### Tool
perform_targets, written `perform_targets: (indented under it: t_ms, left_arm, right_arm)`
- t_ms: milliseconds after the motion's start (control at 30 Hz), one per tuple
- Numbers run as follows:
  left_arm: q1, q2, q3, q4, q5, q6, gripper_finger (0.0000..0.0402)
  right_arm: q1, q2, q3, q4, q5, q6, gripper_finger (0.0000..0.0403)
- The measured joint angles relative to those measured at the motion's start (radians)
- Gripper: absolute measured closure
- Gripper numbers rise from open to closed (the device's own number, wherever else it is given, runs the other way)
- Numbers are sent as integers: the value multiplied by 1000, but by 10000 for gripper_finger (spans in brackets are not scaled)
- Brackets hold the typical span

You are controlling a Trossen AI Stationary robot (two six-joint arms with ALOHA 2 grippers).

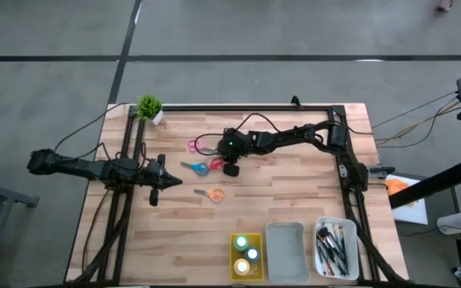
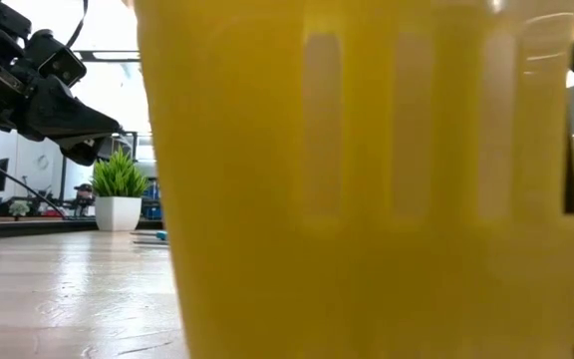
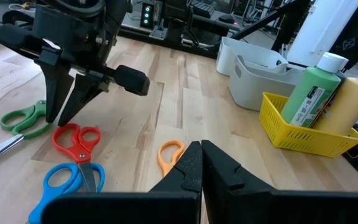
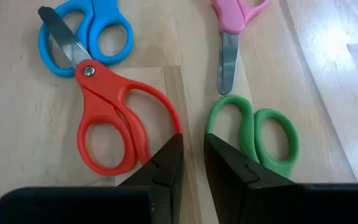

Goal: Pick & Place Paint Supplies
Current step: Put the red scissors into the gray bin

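Yellow tray (image 1: 234, 240) has your bottles, white tray (image 1: 320, 227) your brushes; scissors remain on the surface (image 1: 294, 192). Right claw (image 4: 193, 163) is down at the table, barely parted, empty, by red scissors (image 4: 114, 118); left claw (image 3: 201, 163) clenched.

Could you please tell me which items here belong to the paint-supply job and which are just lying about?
Job: red scissors, blue scissors, green scissors, pink scissors, orange scissors, paint bottles, brushes, yellow tray, grey tray, white tray.
Lying about: potted plant.
Right gripper down among the scissors; left gripper waits beside the orange pair.
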Motion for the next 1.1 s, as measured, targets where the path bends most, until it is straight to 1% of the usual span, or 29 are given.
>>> perform_targets:
  t_ms: [233,400,767,1100]
  left_arm:
    - [0,0,0,0,0,0,402]
    - [0,0,0,0,0,0,402]
    - [0,0,0,0,0,0,402]
    - [0,0,0,0,0,0,402]
  right_arm:
    - [0,0,0,-6,15,1,346]
    - [-1,0,0,-23,29,-3,388]
    - [0,-1,-1,-31,29,8,393]
    - [26,-34,-2,-135,18,28,393]
